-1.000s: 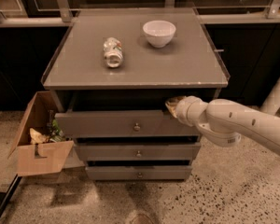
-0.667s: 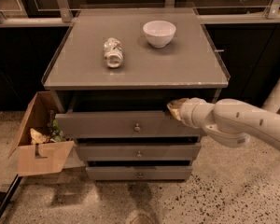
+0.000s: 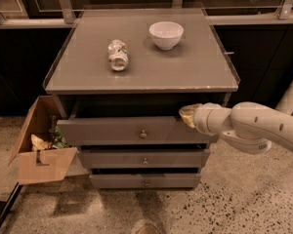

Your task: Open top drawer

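Claw [image 3: 184, 115] at top drawer [image 3: 107, 130], right end (can [image 3: 118, 55] label unreadable).

We see our arm [image 3: 256, 126] as thick, smooth, cream-white rounded shells, joined by narrow seams, with a few small dark dots along the side. It narrows into our gripper [image 3: 188, 115], a tan-yellowish tip, which sits at the upper right edge of the top drawer [image 3: 107, 130].
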Tool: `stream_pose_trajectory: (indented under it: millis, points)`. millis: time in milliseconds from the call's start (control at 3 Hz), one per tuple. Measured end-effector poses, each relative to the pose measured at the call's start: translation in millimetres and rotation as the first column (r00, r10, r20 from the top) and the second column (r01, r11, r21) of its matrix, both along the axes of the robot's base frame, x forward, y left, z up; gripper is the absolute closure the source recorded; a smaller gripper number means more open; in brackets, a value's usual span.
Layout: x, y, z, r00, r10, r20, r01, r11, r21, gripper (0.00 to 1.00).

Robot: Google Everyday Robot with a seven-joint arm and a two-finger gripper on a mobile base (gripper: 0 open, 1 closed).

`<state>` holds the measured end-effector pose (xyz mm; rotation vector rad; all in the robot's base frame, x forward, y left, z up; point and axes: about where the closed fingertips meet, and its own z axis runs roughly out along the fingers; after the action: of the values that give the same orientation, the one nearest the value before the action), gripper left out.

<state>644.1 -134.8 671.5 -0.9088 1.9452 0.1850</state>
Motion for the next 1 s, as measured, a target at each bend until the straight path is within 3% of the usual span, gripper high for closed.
stream_pose_trajectory:
  millis: [667,1000]
  points:
    - [26.4,-6.6,2.2,0.9982,-0.059,0.005,0.059,0.998,0.036,1.0]
    - [32.3,15.5,-15.1,0.9969,-0.005,-0.079,0.005,1.0,0.008,1.0]
